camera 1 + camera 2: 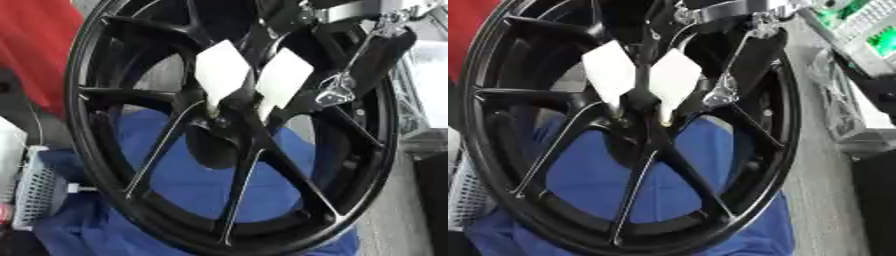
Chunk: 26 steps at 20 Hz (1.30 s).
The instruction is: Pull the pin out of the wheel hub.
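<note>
A big black wheel rim [105, 165] with thin spokes fills both views, standing tilted. At its hub [234, 107] two white diamond-shaped pieces [220, 69] [282, 80] stand side by side, their narrow lower ends pointing into the hub. The right one ends in a pale tip [665, 119]. I cannot tell which part is the pin. My right arm comes in from the upper right, and its dark hand [337, 90], with a silver part showing, hangs over the spokes just right of the white pieces. My left hand shows in neither view.
A blue cloth [201, 185] lies under and behind the wheel. A white mesh basket [39, 185] stands at the left and something red [35, 45] at the upper left. A metal rack [842, 115] and grey surface [824, 200] lie to the right.
</note>
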Motion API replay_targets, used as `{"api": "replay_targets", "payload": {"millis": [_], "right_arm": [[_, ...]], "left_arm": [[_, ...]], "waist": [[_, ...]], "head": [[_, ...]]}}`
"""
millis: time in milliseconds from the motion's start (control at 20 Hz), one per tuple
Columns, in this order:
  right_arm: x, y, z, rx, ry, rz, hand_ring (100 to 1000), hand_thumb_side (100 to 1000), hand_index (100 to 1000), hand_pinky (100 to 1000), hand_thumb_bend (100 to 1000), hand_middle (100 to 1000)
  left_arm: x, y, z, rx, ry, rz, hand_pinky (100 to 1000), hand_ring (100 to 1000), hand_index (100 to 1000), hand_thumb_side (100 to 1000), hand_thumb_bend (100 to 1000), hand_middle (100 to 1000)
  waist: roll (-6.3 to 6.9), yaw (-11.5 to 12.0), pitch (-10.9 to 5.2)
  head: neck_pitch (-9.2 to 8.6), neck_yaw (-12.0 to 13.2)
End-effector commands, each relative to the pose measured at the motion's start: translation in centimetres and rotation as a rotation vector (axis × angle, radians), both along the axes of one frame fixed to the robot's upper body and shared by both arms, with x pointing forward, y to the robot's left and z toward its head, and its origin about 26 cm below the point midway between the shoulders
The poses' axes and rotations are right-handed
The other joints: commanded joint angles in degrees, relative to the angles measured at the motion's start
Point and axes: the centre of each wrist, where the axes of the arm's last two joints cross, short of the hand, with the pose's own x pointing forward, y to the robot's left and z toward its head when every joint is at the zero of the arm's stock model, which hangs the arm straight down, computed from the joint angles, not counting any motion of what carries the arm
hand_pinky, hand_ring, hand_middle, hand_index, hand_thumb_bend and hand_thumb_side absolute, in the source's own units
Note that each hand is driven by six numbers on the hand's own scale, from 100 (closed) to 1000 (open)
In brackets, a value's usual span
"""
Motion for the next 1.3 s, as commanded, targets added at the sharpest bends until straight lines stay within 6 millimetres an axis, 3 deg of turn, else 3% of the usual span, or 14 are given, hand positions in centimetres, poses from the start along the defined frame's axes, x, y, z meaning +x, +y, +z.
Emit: {"api": "replay_targets", "payload": {"millis": [50, 400, 750, 1100, 1300], "right_arm": [[0.08, -0.54, 0.74, -0.003, -0.032, -0.022, 853, 250, 784, 874, 385, 706], [0.39, -0.52, 0.55, 0.022, -0.006, -0.015, 836, 218, 720, 870, 252, 639], [0.36, -0.5, 0.63, 0.031, 0.016, -0.016, 822, 196, 670, 867, 201, 595], [0.13, -0.3, 0.89, 0.05, 0.033, 0.004, 760, 127, 540, 840, 100, 476], [-0.16, -0.29, 1.31, 0.068, 0.033, 0.01, 733, 103, 486, 828, 100, 422]], "left_arm": [[-0.34, -0.13, 0.81, 0.01, -0.03, -0.01, 762, 706, 727, 576, 403, 604], [-0.33, -0.19, 0.84, 0.008, -0.031, -0.013, 762, 706, 727, 576, 402, 605], [-0.32, -0.2, 0.83, 0.005, -0.029, -0.013, 763, 707, 727, 577, 402, 605], [-0.32, -0.18, 0.84, 0.001, -0.03, -0.011, 763, 707, 727, 577, 402, 605], [-0.33, -0.16, 0.8, -0.001, -0.027, -0.01, 764, 708, 728, 577, 402, 606]], "waist": [[0.28, 0.1, -1.11], [0.36, 0.1, -1.07], [0.37, 0.0, -1.15], [0.39, 0.0, -1.44], [0.39, -0.2, -1.75]], "head": [[-0.49, 0.1], [-0.31, 0.1], [-0.19, 0.2], [0.01, 0.3], [0.14, 0.4]]}}
